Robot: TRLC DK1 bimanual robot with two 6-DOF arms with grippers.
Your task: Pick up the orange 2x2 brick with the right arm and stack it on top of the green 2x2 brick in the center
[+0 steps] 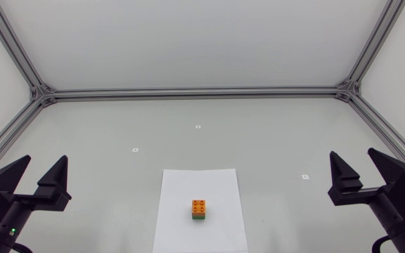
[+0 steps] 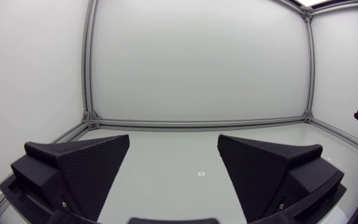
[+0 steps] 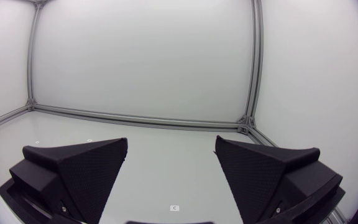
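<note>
In the head view the orange 2x2 brick [image 1: 199, 206] sits on top of the green 2x2 brick [image 1: 198, 216], near the middle of a white paper sheet [image 1: 200, 183]. My left gripper [image 1: 39, 174] stands open at the table's left side, far from the bricks. My right gripper [image 1: 361, 167] stands open at the right side, also well away from them. Neither wrist view shows the bricks; each shows its own open gripper [image 2: 173, 168] [image 3: 171, 171] with nothing between the fingers.
An aluminium frame [image 1: 195, 93] runs along the table's back and sides. Small white markers [image 1: 197, 127] [image 1: 135, 150] [image 1: 304, 176] lie on the table surface around the sheet.
</note>
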